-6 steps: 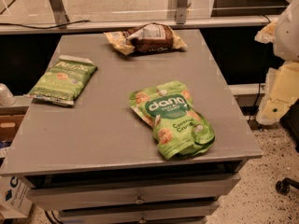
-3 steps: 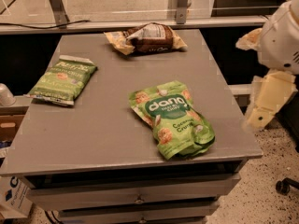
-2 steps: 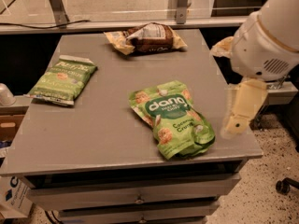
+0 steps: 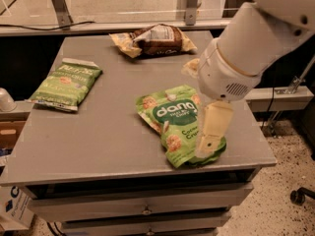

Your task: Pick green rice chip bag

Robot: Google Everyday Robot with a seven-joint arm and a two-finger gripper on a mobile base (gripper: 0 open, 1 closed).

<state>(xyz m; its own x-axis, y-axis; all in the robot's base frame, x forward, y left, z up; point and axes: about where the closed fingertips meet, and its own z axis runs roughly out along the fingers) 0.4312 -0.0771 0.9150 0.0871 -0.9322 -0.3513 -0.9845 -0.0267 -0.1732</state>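
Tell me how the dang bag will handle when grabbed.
The dang bag looks crinkled, so it is probably floppy and light. It lies flat, so rolling is unlikely. Its film surface may slip. The gripper is over its right edge.

The cream gripper [image 4: 206,149] hangs over the 4 o'clock part of the grey surface [image 4: 98,141]. It covers the right edge of the bright lime-green crinkled "dang" pouch [image 4: 174,119], whose lower lettering shows only in part. The white robot arm [image 4: 251,43] is cut off by the top and right edges. At 9 o'clock a white rounded object [image 4: 5,100] is cut by the left edge. Print on the olive-green flat bag [image 4: 66,85] is too small to read.
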